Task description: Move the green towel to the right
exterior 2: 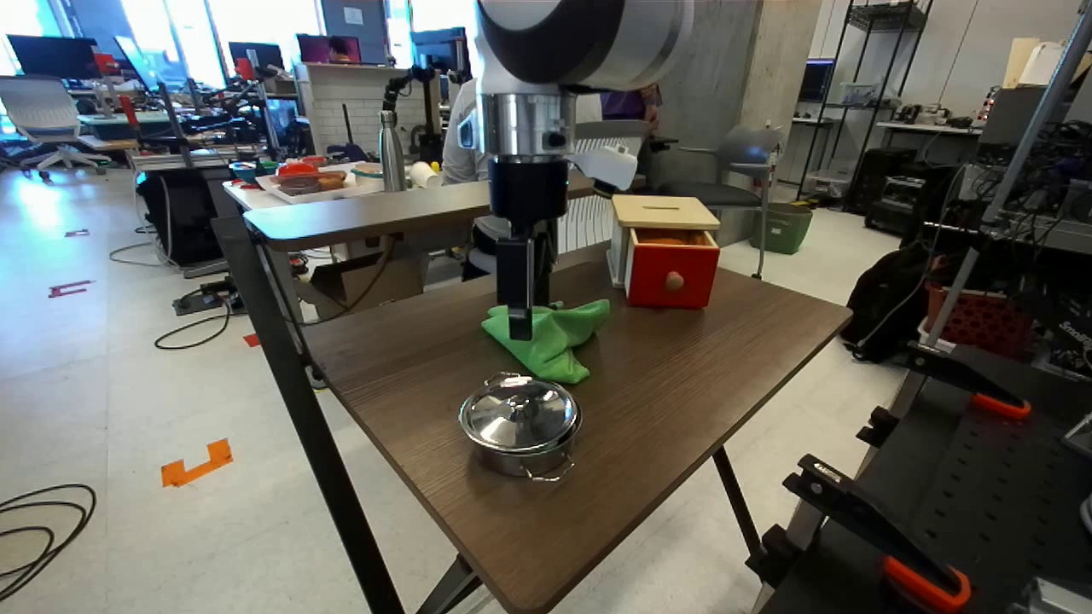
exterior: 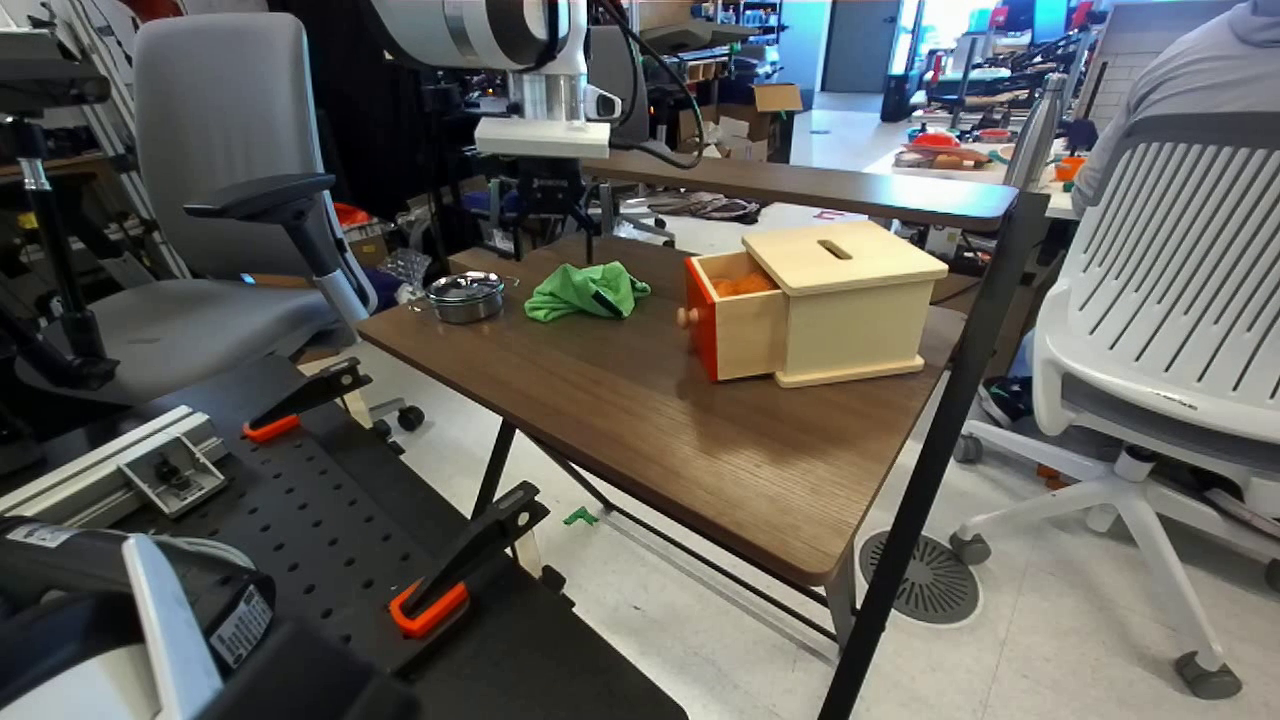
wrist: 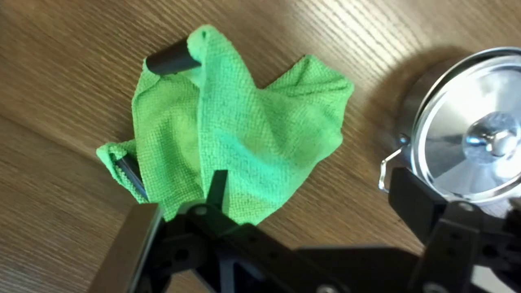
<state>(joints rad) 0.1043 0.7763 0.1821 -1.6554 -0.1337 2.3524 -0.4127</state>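
The green towel (exterior: 580,290) lies crumpled on the brown table (exterior: 650,430). It also shows in an exterior view (exterior 2: 559,341) and in the wrist view (wrist: 244,122), where dark pieces peek out of its folds. My gripper (exterior: 553,252) is open and empty above the table, beside and over the towel's edge. In the wrist view the fingers of the gripper (wrist: 311,179) stand wide apart, the left one over the towel and the right one near the pot. In an exterior view the gripper (exterior 2: 527,320) partly covers the towel.
A lidded steel pot (exterior: 467,298) stands close to the towel; it also shows in the wrist view (wrist: 480,126). A wooden box (exterior: 860,320) with its red-fronted drawer (exterior 2: 672,273) pulled out stands on the towel's other side. A raised shelf (exterior: 800,185) runs along one table edge.
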